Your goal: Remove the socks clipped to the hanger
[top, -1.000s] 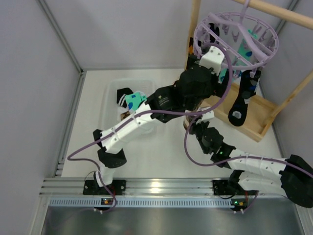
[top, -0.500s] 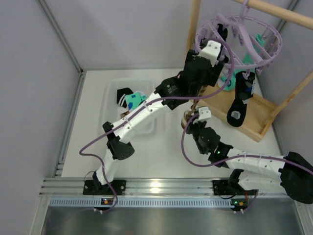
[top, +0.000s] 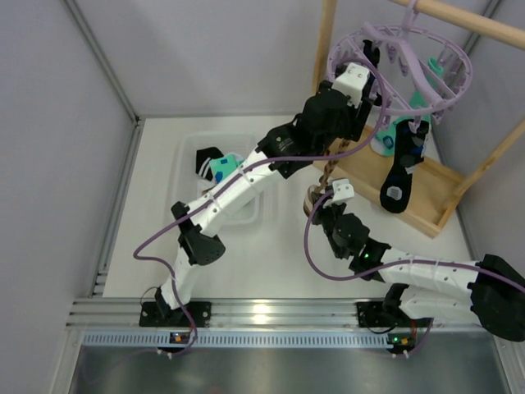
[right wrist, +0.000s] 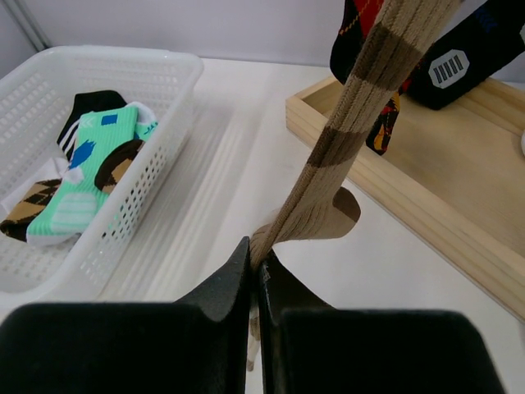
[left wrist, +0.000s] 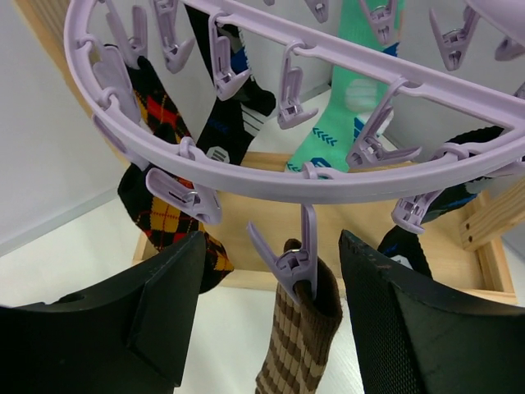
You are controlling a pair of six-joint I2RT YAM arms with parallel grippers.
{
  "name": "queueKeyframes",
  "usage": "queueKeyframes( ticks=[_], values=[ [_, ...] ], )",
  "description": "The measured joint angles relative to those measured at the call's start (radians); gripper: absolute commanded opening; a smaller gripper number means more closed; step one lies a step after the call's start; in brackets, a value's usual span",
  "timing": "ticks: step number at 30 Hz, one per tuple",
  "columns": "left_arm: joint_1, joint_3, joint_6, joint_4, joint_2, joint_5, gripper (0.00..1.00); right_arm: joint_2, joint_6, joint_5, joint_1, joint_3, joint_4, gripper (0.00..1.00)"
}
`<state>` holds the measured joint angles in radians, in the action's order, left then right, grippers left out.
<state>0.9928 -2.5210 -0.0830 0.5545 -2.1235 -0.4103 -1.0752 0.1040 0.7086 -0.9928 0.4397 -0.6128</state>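
Observation:
The lavender hanger hangs from a wooden bar; its ring fills the left wrist view. A brown-striped sock hangs from a clip peg and runs down taut. My left gripper is open, its jaws on either side of that peg and the sock's cuff. My right gripper is shut on the brown-striped sock's lower end. A black diamond sock, a navy sock, a teal sock and a black sock stay clipped.
A white basket at the left holds several socks; it also shows in the right wrist view. The wooden frame's tray base sits under the hanger, its edge close to my right gripper. The wooden post stands behind my left arm.
My left arm has come down and across to the hanger, bringing its open jaws around the peg holding the striped sock. The right arm has shifted slightly and keeps its grip.

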Motion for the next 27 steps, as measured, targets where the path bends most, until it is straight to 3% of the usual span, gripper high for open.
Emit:
queueKeyframes(
  ticks=[7, 11, 12, 14, 15, 17, 18, 19, 23, 24, 25, 27],
  values=[
    [0.000, 0.000, -0.004, -0.025, -0.038, 0.032, 0.68, 0.000, -0.001, -0.004, 0.000, 0.000, 0.000, 0.00],
    [0.000, 0.000, 0.002, -0.034, -0.059, 0.033, 0.50, 0.000, -0.001, -0.010, 0.000, 0.000, 0.002, 0.00],
    [0.000, 0.000, 0.003, -0.037, -0.061, 0.033, 0.40, 0.000, -0.001, -0.011, 0.000, 0.000, 0.003, 0.00],
    [0.000, 0.000, 0.005, -0.042, -0.062, 0.036, 0.32, 0.000, 0.000, -0.012, 0.000, 0.000, 0.006, 0.00],
    [0.000, 0.000, 0.006, -0.049, -0.062, 0.039, 0.21, 0.000, 0.000, -0.013, 0.000, 0.000, 0.007, 0.00],
    [0.000, 0.000, 0.011, -0.069, -0.062, 0.046, 0.15, 0.000, 0.002, -0.014, -0.004, 0.000, 0.009, 0.00],
    [0.000, 0.000, 0.015, -0.076, -0.062, 0.051, 0.04, 0.000, 0.005, -0.014, -0.007, 0.000, 0.009, 0.00],
    [0.000, 0.000, 0.017, -0.082, -0.062, 0.055, 0.01, 0.000, 0.008, -0.017, -0.009, 0.000, 0.008, 0.00],
    [0.000, 0.000, 0.022, -0.090, -0.062, 0.059, 0.00, 0.008, 0.031, -0.020, -0.013, -0.017, 0.007, 0.00],
    [0.000, 0.000, 0.023, -0.091, -0.062, 0.059, 0.05, 0.015, 0.035, -0.020, -0.013, -0.029, 0.009, 0.00],
    [0.000, 0.000, 0.023, -0.092, -0.062, 0.059, 0.30, 0.024, 0.041, -0.021, -0.013, -0.042, 0.011, 0.00],
    [0.000, 0.013, 0.024, -0.100, -0.060, 0.059, 0.48, 0.050, 0.055, -0.021, -0.013, -0.066, 0.023, 0.00]
  ],
)
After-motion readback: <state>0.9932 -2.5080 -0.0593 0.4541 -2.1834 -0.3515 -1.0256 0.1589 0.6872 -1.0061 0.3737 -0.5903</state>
